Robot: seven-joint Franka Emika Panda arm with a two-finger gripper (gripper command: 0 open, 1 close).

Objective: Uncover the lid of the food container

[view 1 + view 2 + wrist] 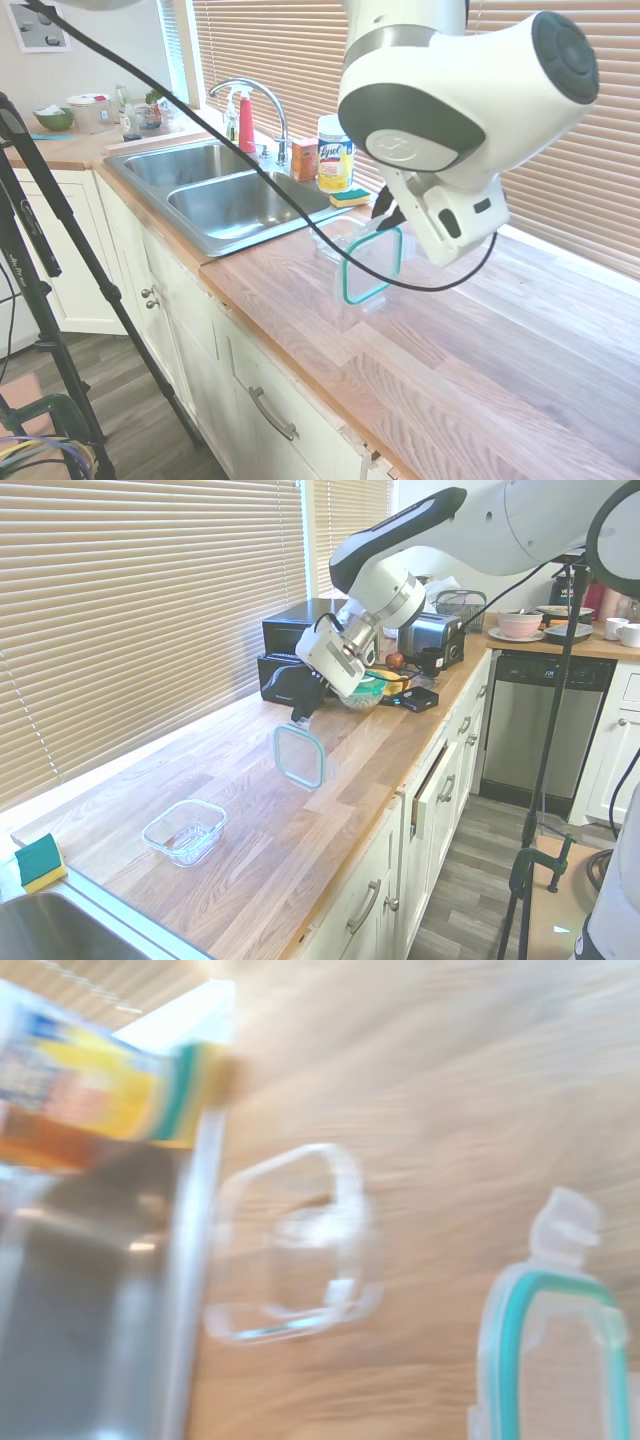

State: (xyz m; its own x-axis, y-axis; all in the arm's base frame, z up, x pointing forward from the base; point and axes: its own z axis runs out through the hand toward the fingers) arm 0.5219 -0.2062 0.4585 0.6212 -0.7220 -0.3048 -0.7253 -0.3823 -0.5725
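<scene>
1. Plainly, the chief hazard is a drop — the lid (pixel 300 756) hangs on edge in the air, well clear of the wooden counter (pixel 330 810), pinched only at its top edge, and a thin slick rim like that could slip or swing loose if the arm jerks.
2. Setting it down hard could crack a tab.
3. The food container (pixel 185 831) sits open on the counter near the sink (pixel 215 190), well apart from the lid — uncovered already, I judge.
4. The gripper (pixel 301 713) has its fingers drawn narrow, clamped on the lid's upper edge.
</scene>
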